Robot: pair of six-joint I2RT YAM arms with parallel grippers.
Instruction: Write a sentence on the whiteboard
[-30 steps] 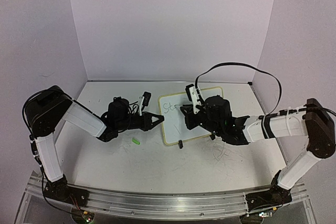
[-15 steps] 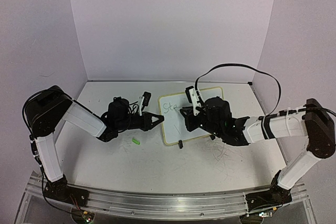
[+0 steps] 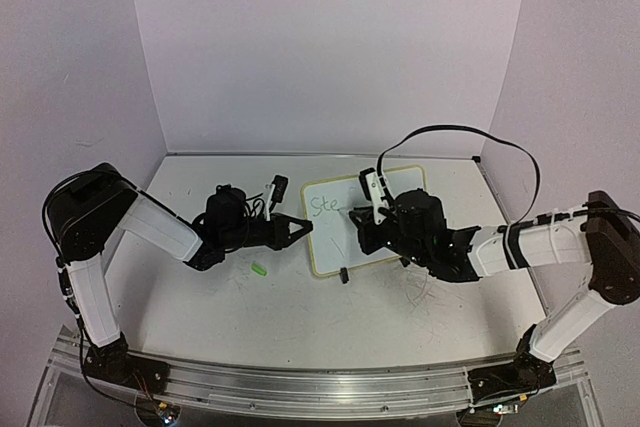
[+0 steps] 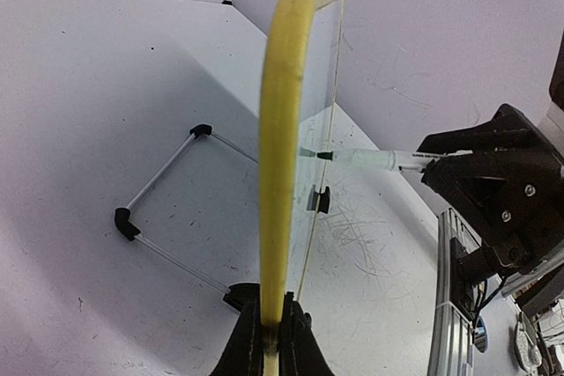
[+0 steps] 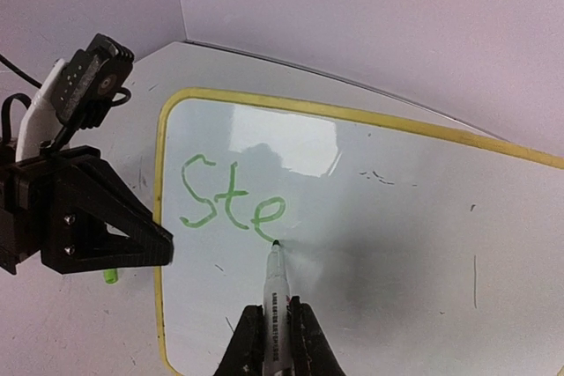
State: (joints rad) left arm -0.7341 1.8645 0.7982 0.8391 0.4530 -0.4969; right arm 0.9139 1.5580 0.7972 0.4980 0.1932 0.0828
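Scuffed white tabletop, walled in pale lilac, carries the whiteboard, which is tilted up on a thin wire stand behind its writing face.

The left gripper sits at the board's left edge. Its jaws are pinched together on the yellow rim, so it appears to be steadying the board. The right gripper is in front of the board's face, jaws clamped on a marker. The marker's tip touches the face right at the tail of the last letter written.

The sentence has only been started. Three green letters, "Ste", stand in the board's upper left part, close to the left rim. To the right of them and below them the face is bare apart from a few small specks. Not even the first word looks finished, and the pictures do not show what the full sentence is meant to be.

By my reckoning the task is at an early stage: the board is held, the marker is on the surface, and nearly all the writing is left to do. There is room on this line to the right of the letters and for further lines beneath.

A small green cap, probably the marker's, lies on the tabletop near the board's lower left corner.
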